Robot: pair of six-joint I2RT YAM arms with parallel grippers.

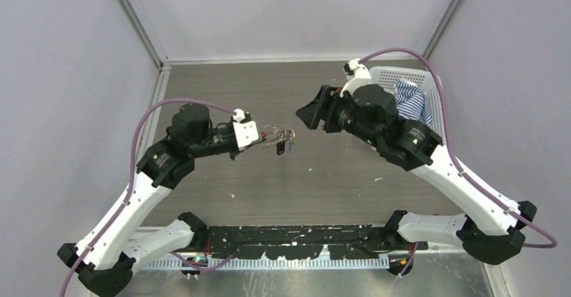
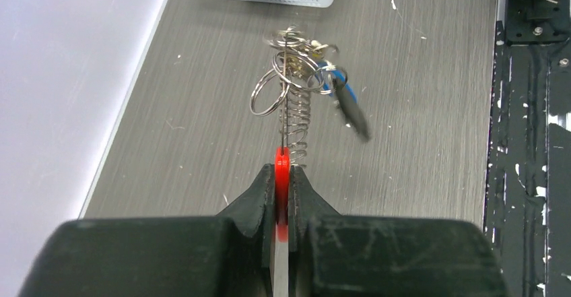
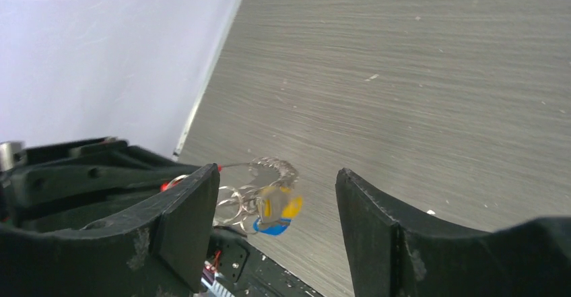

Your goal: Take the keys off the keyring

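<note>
- Left claw [image 2: 283,199] is pressed together on the red bit of the keyring [image 2: 294,118], pinching it edge-on right between the pads.
- From that red bit, the keyring's wire coil sticks straight out away from the claw. It's held up off the worktop [image 2: 202,142], not lying on it.
- At the coil's far end there's a bunch of plain split rings [image 2: 266,95], and the keys [image 2: 303,58] are tangled up in there. Too blurry to count them, honestly.
- One black key [image 2: 351,112] dangles off the right side of that bunch with something blue next to it.
- Right claw [image 3: 276,176] is spread wide with nothing between its fingers. Its camera looks through the gap at the dangling bunch, which is just a smear of silver, yellow and blue.
- From the top, the right claw faces the left one across the middle of the worktop, close to the bunch but not touching it.
- Way at the back right corner, behind the right arm, sits a white basket [image 1: 404,78] with a blue striped cloth [image 1: 412,102] in it.
</note>
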